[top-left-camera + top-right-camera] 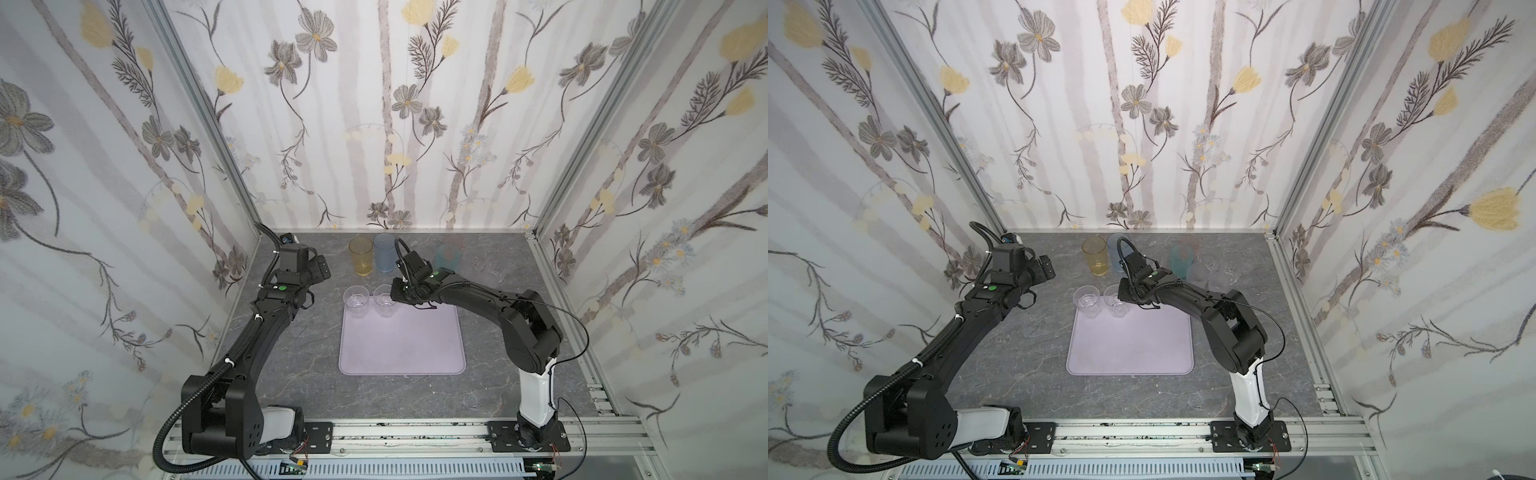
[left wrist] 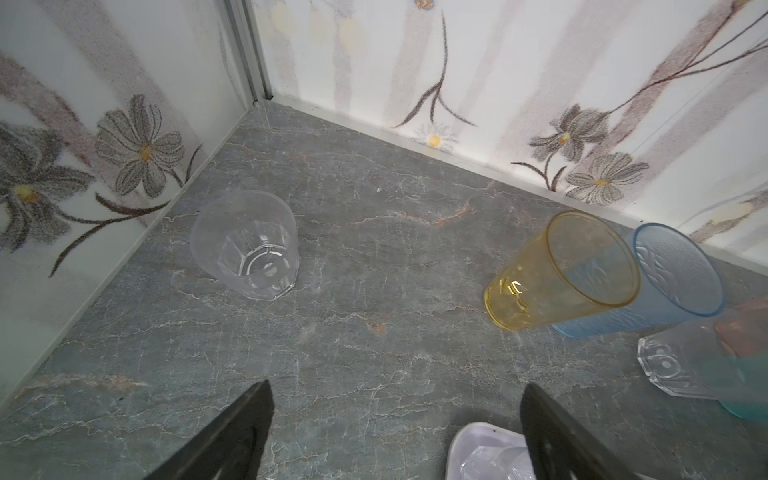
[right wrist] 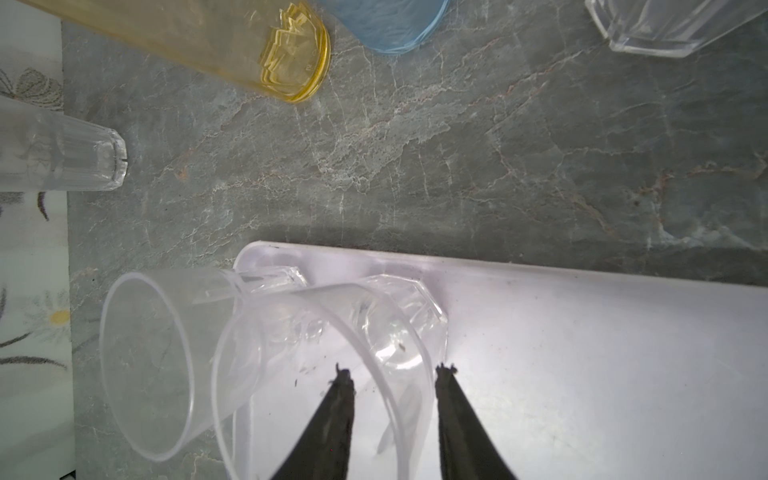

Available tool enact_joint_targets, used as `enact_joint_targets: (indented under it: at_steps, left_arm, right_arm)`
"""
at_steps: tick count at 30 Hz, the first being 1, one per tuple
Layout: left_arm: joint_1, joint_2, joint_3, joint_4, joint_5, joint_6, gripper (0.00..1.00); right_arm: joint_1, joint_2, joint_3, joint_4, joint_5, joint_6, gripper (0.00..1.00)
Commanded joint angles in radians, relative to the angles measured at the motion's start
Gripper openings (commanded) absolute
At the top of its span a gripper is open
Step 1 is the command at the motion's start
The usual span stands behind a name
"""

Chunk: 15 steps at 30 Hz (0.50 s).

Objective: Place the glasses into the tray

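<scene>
Lilac plastic, the tray (image 1: 399, 340) lies on the grey table (image 1: 316, 374) with two short clear glasses upright in its 11 o'clock corner: the outer glass (image 1: 356, 302) and, just beside it toward 3 o'clock, the inner glass (image 1: 384, 301); the right gripper (image 3: 395, 372) straddles the inner glass's rim, one finger inside and one outside, jaws parted wider than the wall and apparently not pinching it; this reads as the release of a placed glass; the left gripper (image 2: 397, 384) hovers spread wide and empty at the tray's 10 o'clock, facing a lone clear glass (image 2: 245, 245) near the wall corner; off the tray stand the amber glass (image 1: 360, 256) and blue glass (image 1: 384, 253) between 11 and 12 o'clock, and the teal glass (image 1: 448, 257) at 1 o'clock; next, the right gripper should rise straight up so neither finger drags the rim
</scene>
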Motion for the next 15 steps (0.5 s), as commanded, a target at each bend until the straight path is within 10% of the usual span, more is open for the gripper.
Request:
enact_joint_targets:
  at_steps: [1, 15]
  left_arm:
    - [0.084, 0.094, 0.084, -0.020, 0.058, 0.032, 0.92]
    - [0.158, 0.467, 0.396, -0.112, -0.013, 0.248, 0.62]
  right_arm:
    - [-0.002, -0.065, -0.003, 0.069, -0.003, 0.015, 0.44]
    - [-0.009, -0.210, -0.185, 0.118, -0.016, -0.005, 0.54]
